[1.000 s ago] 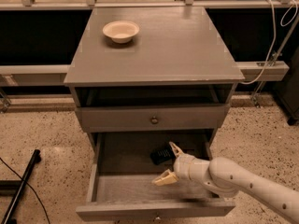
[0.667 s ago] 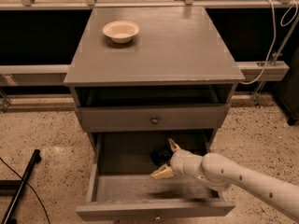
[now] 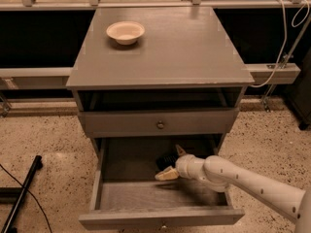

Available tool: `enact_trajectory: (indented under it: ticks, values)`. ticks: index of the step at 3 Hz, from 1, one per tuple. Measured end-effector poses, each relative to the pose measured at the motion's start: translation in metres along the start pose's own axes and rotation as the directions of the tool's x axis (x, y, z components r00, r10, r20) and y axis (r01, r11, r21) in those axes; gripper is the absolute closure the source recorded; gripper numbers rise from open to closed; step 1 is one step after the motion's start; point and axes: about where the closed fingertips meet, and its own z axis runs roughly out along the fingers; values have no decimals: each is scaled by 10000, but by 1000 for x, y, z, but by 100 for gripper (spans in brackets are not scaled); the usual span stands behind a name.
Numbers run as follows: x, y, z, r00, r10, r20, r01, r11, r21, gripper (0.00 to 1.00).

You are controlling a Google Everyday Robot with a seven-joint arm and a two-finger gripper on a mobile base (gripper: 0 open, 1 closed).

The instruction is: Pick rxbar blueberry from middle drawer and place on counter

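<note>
The middle drawer is pulled out below the cabinet's closed upper drawer. The rxbar blueberry lies as a dark shape on the drawer floor towards the back, right of centre. My gripper reaches into the drawer from the lower right on a white arm. Its two pale fingers are spread, one in front of the bar and one behind it. The bar is partly hidden by the gripper. The counter is the grey cabinet top above.
A cream round bowl sits at the counter's back left. A pale ledge with metal posts runs behind the cabinet. A white cable hangs at the right. A black bar lies on the speckled floor at the left.
My gripper has moved left and further back into the drawer, closing in on the dark bar. The bar, drawer and bowl have not moved.
</note>
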Motion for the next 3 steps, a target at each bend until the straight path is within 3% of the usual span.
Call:
enact_trajectory:
  ticks: [1,3]
  values:
    - [24,-9,1,9977,638,-247,-631,9976,300,0]
    - [46,-26,-1,9851,1712,-144,-1697,9828,723,42]
